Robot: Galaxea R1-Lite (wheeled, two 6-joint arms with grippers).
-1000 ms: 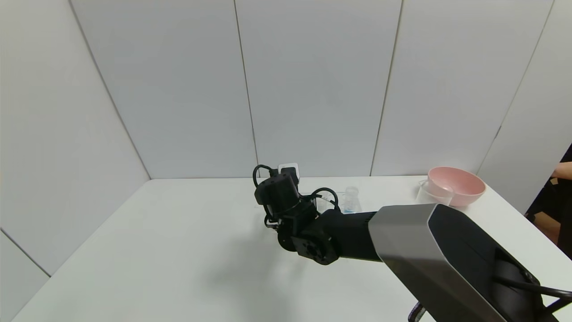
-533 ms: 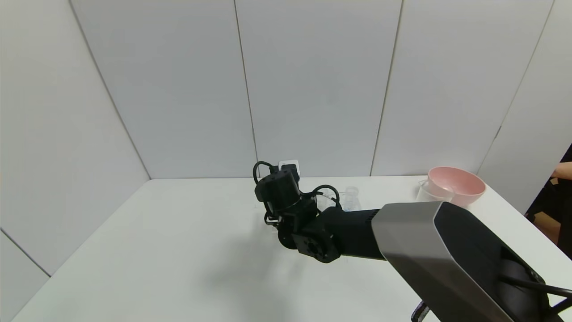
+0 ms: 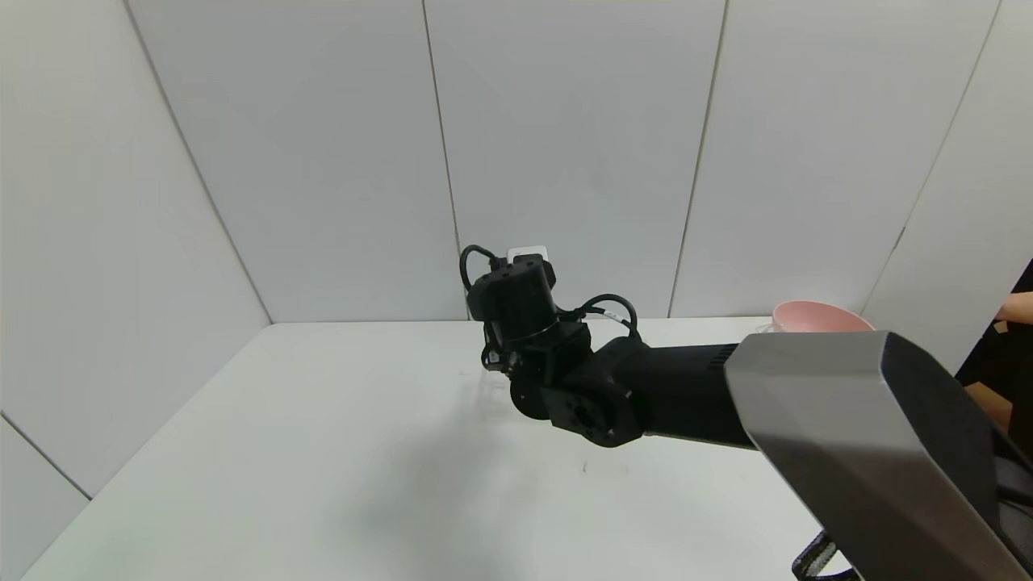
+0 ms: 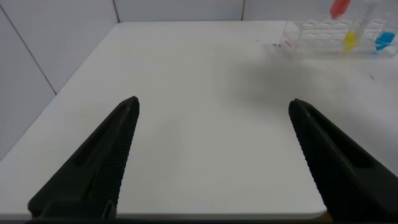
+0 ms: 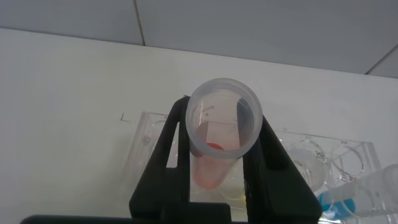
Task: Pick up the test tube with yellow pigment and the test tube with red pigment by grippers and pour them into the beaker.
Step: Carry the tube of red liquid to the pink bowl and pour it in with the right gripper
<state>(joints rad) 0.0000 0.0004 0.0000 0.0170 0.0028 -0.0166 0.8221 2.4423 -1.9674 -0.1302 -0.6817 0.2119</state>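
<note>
1. My right gripper (image 5: 214, 165) is clamped on the red tube (image 5: 219, 134), one jaw on each side of the wall just under its flared rim. The tube hangs upright, mouth open, a little red liquid at its bottom.
2. Taking the rack (image 5: 348, 158) as landmark: the red tube is directly above the rack, lifted clear of its wells. The yellow tube (image 4: 350, 41) stands in the rack, with a blue tube (image 4: 384, 41) in the well beside it.
3. The beaker is not visible in any view; the arm blocks the head view, where only the pink bowl (image 3: 811, 315) shows, well right of the rack.
4. My left gripper (image 4: 211, 155) hangs over bare table (image 4: 199, 112), well away from the rack, jaws spread wide and empty.
5. Handling judgement: the tube looks light, rigid, smooth-walled and probably slippery. A grip just below the rim suits it, since the flare stops it sliding down. Squeezing harder risks cracking or ejecting it.
6. Risk judgement: with the mouth open, any early tilt would spill pigment. I would keep it upright until it is over the beaker.
</note>
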